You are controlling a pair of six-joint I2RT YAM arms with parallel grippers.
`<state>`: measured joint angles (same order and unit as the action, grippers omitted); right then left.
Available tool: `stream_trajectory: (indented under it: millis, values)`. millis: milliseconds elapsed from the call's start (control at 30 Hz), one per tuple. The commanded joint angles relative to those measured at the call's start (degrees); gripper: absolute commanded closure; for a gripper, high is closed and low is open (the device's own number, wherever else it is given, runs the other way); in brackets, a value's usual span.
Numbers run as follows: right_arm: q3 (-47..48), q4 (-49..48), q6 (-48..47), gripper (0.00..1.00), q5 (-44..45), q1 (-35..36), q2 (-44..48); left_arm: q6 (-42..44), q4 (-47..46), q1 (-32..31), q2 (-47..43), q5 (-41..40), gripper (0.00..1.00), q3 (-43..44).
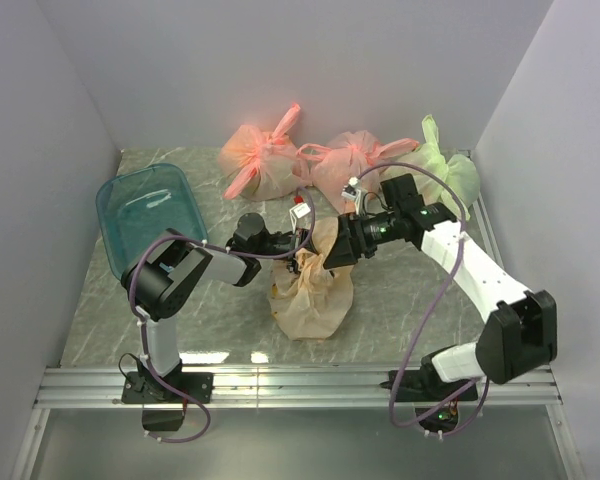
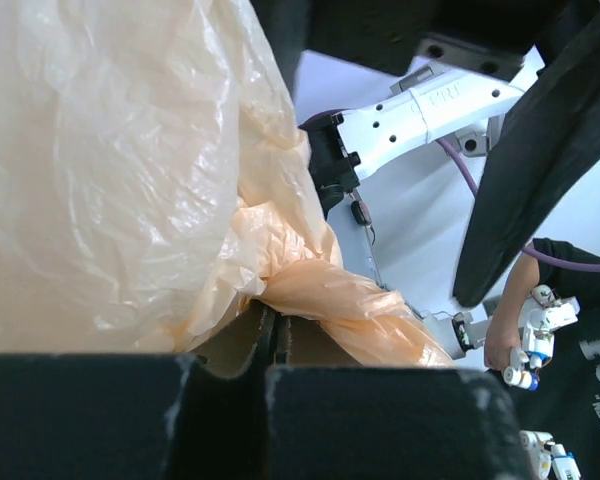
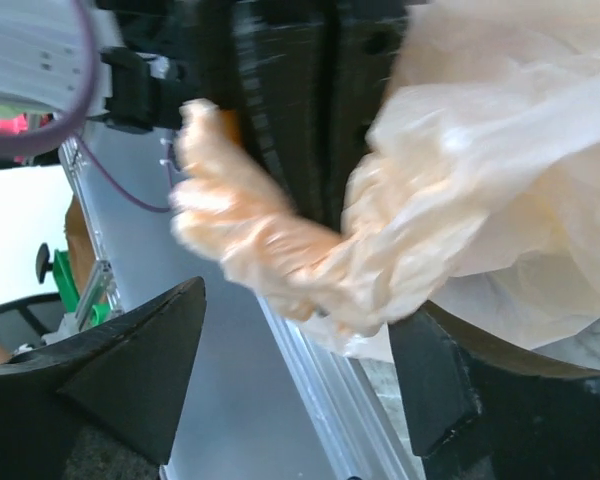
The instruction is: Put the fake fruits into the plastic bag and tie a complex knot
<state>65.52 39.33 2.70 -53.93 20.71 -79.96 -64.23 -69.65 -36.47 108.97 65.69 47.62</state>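
The pale orange plastic bag (image 1: 313, 290) sits at the table's middle, bulging, with its top gathered upward. Only small yellow bits of the fruits show at the bag's left edge; the rest is hidden by the film. My left gripper (image 1: 298, 260) is shut on a twisted handle strip of the bag (image 2: 360, 320), which runs off to the right past its fingers (image 2: 230, 345). My right gripper (image 1: 332, 252) is open just right of the bag's top, its fingers (image 3: 130, 370) spread wide with a bunched part of the bag (image 3: 280, 250) hanging between them.
Two pinker knotted bags (image 1: 260, 160) (image 1: 345, 165) and a light green bag (image 1: 442, 172) lie along the back wall. A teal plastic bin (image 1: 145, 210) stands at the back left. The metal rail (image 1: 300, 385) runs along the near edge.
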Motion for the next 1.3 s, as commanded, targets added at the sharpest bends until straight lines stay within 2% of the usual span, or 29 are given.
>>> stream_trajectory:
  millis: [0,167,267,433,767,1267]
  values:
    - [-1.6,-2.9,2.0,0.21,-2.4,-1.8,4.0,0.0,-4.3,-0.3,-1.6,0.3,1.00,1.0]
    - [-6.0,-1.7,2.4,0.42,-2.4,-6.3,5.7,-0.5,-5.4,-0.2,-1.6,0.2,1.00,1.0]
    - [-8.8,-2.3,3.9,0.47,-2.5,-7.7,6.7,-1.1,-6.6,-0.2,-1.3,0.1,1.00,0.8]
    - [-13.2,-9.9,10.1,0.57,-3.5,-7.8,8.5,-2.0,-7.7,-0.2,-1.0,0.1,1.00,0.9]
    - [-13.8,-18.3,16.5,0.60,-6.6,-7.5,5.4,-2.4,-8.3,-0.4,-0.8,0.1,1.00,1.0]
    - [-13.7,-15.4,12.9,0.63,-7.0,-4.7,2.9,-3.6,-10.1,-0.3,-0.2,0.1,1.00,0.9]
